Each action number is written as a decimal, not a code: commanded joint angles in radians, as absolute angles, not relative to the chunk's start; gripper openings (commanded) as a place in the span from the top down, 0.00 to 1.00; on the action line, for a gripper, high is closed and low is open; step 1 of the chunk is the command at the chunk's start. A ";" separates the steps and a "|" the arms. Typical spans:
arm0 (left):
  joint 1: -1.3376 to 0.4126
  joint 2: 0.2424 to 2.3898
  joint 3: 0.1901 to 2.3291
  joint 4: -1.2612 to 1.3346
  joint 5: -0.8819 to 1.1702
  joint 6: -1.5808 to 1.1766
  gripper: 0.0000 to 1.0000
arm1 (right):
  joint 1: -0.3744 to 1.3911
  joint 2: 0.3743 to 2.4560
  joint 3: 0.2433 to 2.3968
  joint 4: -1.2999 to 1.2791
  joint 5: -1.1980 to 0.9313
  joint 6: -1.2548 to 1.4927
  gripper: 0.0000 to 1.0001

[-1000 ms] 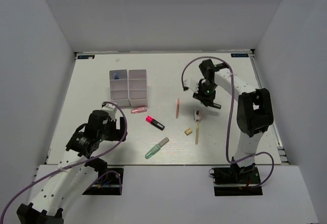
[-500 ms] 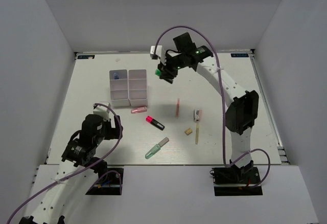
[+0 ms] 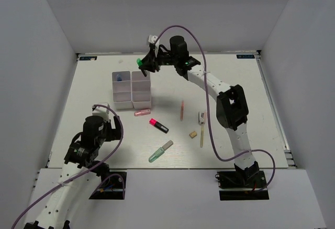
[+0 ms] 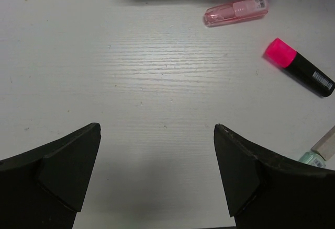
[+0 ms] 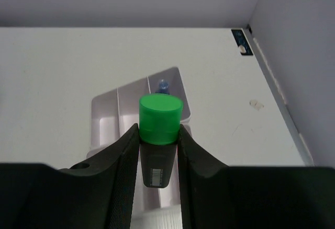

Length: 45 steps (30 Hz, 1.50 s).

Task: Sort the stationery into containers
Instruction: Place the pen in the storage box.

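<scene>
The right gripper [image 5: 159, 130], clamped on a green-black marker [image 5: 160, 115] with its green cap up, hangs above the far end of two white trays [image 3: 131, 90] that stand side by side in the far left part of the desk [image 3: 241, 90]. A small blue item [image 3: 120, 76] sits in the left tray's far compartment. Near the left edge, the left gripper [image 4: 157, 129] hovers with its jaws wide apart and holds nothing. A pink tube [image 4: 235, 11] and a red-black marker [image 4: 299, 67] lie ahead of it, just in front of the trays.

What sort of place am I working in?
Probably a lab test cell: plain white walls box in the table, left arm and right arm bolted at its near edge.
</scene>
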<state>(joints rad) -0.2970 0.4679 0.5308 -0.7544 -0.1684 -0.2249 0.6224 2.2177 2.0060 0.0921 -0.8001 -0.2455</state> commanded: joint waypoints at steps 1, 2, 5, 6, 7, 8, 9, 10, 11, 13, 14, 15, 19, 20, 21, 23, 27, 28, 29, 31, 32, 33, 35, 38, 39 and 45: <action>-0.281 0.471 0.525 -0.733 -0.149 -0.215 0.01 | 0.618 2.255 2.034 0.423 -0.841 -0.103 1.00; -0.282 0.474 0.526 -0.732 -0.147 -0.213 0.01 | 0.620 2.293 2.045 0.432 -0.832 -0.080 1.00; -0.276 0.477 0.525 -0.732 -0.135 -0.212 0.01 | 0.620 2.332 2.101 0.440 -0.816 -0.063 1.00; -0.278 0.473 0.526 -0.733 -0.135 -0.210 0.01 | 0.624 2.348 2.115 0.437 -0.815 -0.063 1.00; -0.278 0.482 0.528 -0.733 -0.135 -0.212 0.01 | 0.624 2.355 2.114 0.437 -0.813 -0.061 1.00; -0.276 0.479 0.528 -0.733 -0.133 -0.209 0.01 | 0.624 2.356 2.111 0.440 -0.815 -0.061 1.00; -0.278 0.476 0.528 -0.733 -0.130 -0.209 0.01 | 0.623 2.359 2.094 0.442 -0.818 -0.066 1.00; -0.273 0.479 0.529 -0.732 -0.129 -0.209 0.01 | 0.624 2.359 2.086 0.442 -0.818 -0.071 1.00; -0.273 0.477 0.526 -0.732 -0.126 -0.210 0.01 | 0.623 2.358 2.079 0.446 -0.813 -0.074 1.00; -0.273 0.474 0.528 -0.729 -0.120 -0.207 0.01 | 0.621 2.365 2.068 0.448 -0.786 -0.095 1.00; -0.275 0.477 0.529 -0.730 -0.118 -0.207 0.01 | 0.621 2.365 2.066 0.446 -0.764 -0.095 1.00; -0.273 0.474 0.528 -0.732 -0.118 -0.209 0.01 | 0.623 2.373 2.063 0.446 -0.752 -0.106 1.00; -0.272 0.479 0.528 -0.733 -0.115 -0.207 0.01 | 0.621 2.381 2.060 0.433 -0.726 -0.133 1.00; -0.273 0.474 0.528 -0.732 -0.114 -0.206 0.01 | 0.621 2.382 2.057 0.434 -0.729 -0.133 1.00; -0.273 0.474 0.528 -0.733 -0.114 -0.207 0.01 | 0.621 2.384 2.043 0.433 -0.730 -0.133 1.00; -0.273 0.471 0.528 -0.730 -0.114 -0.206 0.01 | 0.620 2.379 2.030 0.436 -0.738 -0.132 1.00; -0.273 0.471 0.528 -0.732 -0.110 -0.207 0.01 | 0.623 2.375 1.994 0.443 -0.736 -0.135 1.00; -0.273 0.472 0.528 -0.733 -0.112 -0.207 0.01 | 0.620 2.375 1.988 0.445 -0.730 -0.135 1.00; -0.273 0.471 0.526 -0.732 -0.110 -0.207 0.01 | 0.618 2.375 1.987 0.445 -0.730 -0.138 1.00; -0.275 0.472 0.526 -0.732 -0.112 -0.206 0.01 | 0.618 2.376 1.979 0.443 -0.723 -0.150 1.00; -0.273 0.468 0.529 -0.732 -0.112 -0.207 0.01 | 0.620 2.375 1.977 0.443 -0.721 -0.166 1.00; -0.275 0.471 0.526 -0.732 -0.112 -0.207 0.01 | 0.620 2.381 1.974 0.439 -0.716 -0.170 1.00; -0.275 0.469 0.528 -0.733 -0.112 -0.207 0.01 | 0.620 2.376 1.964 0.439 -0.709 -0.193 0.99; -0.273 0.469 0.528 -0.733 -0.112 -0.207 0.01 | 0.618 2.378 1.941 0.434 -0.696 -0.215 0.84; -0.273 0.472 0.528 -0.735 -0.112 -0.207 0.01 | 0.618 2.373 1.933 0.434 -0.692 -0.216 0.70; -0.273 0.469 0.528 -0.733 -0.110 -0.209 0.01 | 0.618 2.310 1.885 0.442 -0.722 -0.192 0.46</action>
<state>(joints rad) -0.2775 0.4744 0.5308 -0.7475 -0.1223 -0.2134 0.6220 2.3779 1.9022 0.3946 -0.7055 -0.1909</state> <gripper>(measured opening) 0.990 0.534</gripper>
